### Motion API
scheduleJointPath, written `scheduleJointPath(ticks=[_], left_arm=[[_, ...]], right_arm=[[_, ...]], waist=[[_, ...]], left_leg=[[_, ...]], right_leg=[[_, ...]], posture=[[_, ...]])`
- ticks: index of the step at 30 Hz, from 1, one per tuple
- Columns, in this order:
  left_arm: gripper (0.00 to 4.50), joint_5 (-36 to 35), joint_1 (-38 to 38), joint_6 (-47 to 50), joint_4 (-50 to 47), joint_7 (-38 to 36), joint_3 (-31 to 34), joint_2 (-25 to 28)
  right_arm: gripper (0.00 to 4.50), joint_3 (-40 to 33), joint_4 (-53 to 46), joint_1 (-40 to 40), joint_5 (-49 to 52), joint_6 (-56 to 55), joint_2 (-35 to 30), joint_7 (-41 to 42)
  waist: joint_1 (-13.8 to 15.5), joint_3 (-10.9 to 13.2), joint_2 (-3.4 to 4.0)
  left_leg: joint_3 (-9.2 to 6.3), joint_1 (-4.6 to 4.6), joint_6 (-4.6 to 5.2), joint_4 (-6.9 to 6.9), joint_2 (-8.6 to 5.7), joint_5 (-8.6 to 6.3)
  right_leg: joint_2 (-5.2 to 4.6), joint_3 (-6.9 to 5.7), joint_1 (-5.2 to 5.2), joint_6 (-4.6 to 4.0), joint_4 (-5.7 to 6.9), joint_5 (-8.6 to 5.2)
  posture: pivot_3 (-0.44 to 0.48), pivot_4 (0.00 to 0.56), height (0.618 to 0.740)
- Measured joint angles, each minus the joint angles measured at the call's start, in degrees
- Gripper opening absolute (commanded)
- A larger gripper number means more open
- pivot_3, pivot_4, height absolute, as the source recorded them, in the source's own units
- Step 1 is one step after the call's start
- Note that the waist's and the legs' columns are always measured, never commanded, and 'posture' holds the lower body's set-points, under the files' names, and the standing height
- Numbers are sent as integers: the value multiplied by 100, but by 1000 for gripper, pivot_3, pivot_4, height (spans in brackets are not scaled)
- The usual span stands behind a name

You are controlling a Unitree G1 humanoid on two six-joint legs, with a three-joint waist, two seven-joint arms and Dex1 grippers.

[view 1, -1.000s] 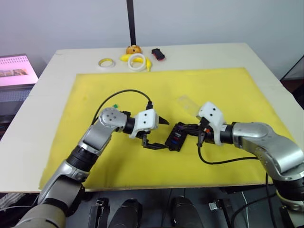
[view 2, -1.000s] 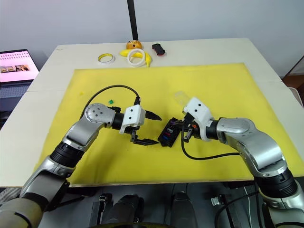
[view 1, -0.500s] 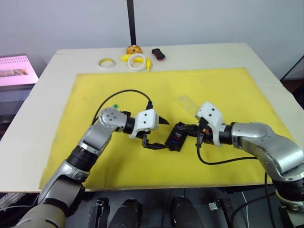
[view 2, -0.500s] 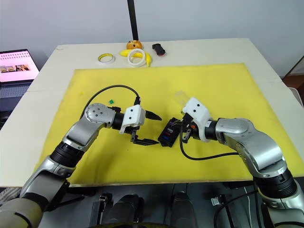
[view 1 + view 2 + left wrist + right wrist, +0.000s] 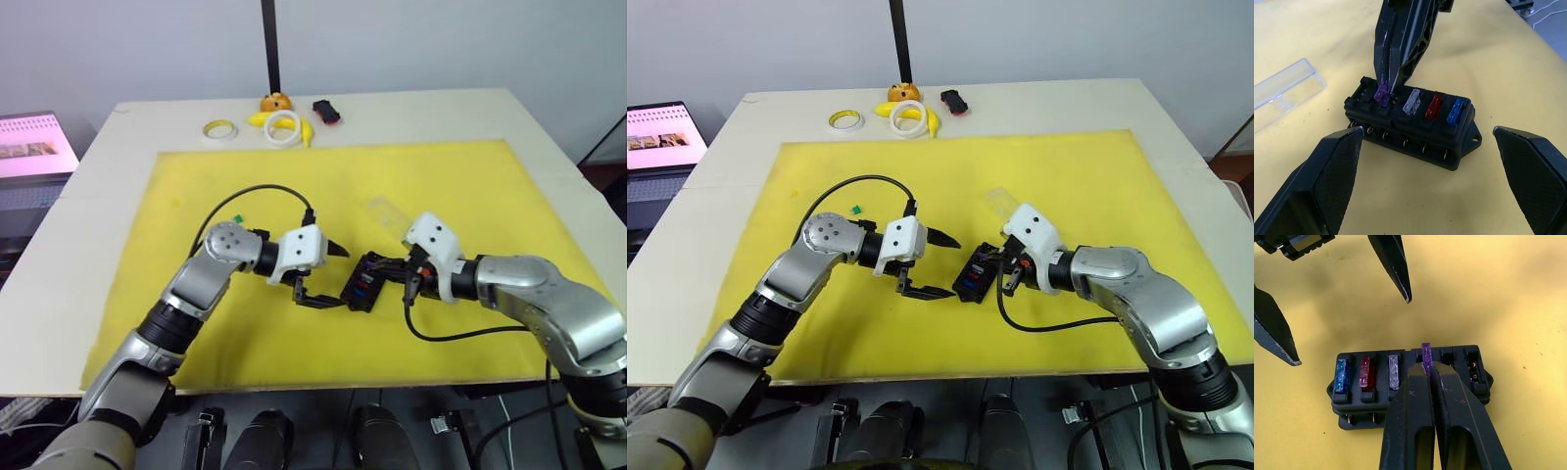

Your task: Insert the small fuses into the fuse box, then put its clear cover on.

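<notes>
Purple fuse [image 5: 1426,354] pinched by right end effector [image 5: 1431,374], seemingly entering fuse box [image 5: 1405,382]

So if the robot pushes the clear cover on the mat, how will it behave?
The clear cover looks thin and hollow, so it is probably very light and would slide rather than roll. It lies flat on the yellow mat, so tipping seems unlikely. Its smooth plastic may be slippery for a pincer, and thin walls might flex or crack if squeezed hard.

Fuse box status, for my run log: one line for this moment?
right gripper: shut on purple fuse, seating in black fuse box | left gripper: open, beside | clear cover: off
</notes>
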Motion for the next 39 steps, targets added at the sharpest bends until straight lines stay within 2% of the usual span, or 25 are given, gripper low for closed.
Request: scheduleJointPath(ticks=[19,22,25,35,38,39], left_arm=[[4500,0,0,4,-1,0,-1,0],[4500,0,0,5,-1,0,-1,0],[4500,0,-1,5,0,0,-1,1],[4500,1,-2,3,7,-1,-1,0],[4500,-7,-6,4,9,-15,0,-7],[4500,-16,-7,5,9,-32,0,-15]], right_arm=[[30,121,0,49,-185,-183,0,-41],[947,120,0,54,-177,-164,0,-37],[2283,104,-36,50,-174,-160,-2,-42],[2283,-238,-345,-30,84,-116,-40,-3],[2283,-427,-345,35,174,-173,193,-105],[2038,-496,-345,116,223,-199,340,-155]], waist=[[-6,0,0],[-5,0,0],[-3,0,0],[1,0,0],[-3,0,0],[-2,0,0]], left_leg=[[0,0,0,0,0,0],[0,0,0,0,0,0],[0,0,0,0,0,0],[0,0,0,0,0,0],[0,0,0,0,0,0],[-1,0,0,0,0,0]], right_leg=[[0,0,0,0,0,0],[0,0,0,0,0,0],[0,0,0,0,0,0],[0,0,0,0,0,0],[1,0,0,0,1,0],[1,0,0,0,1,0]], posture=[[0,150,740],[0,150,740],[0,150,740],[0,150,740],[0,150,740],[0,150,740]])
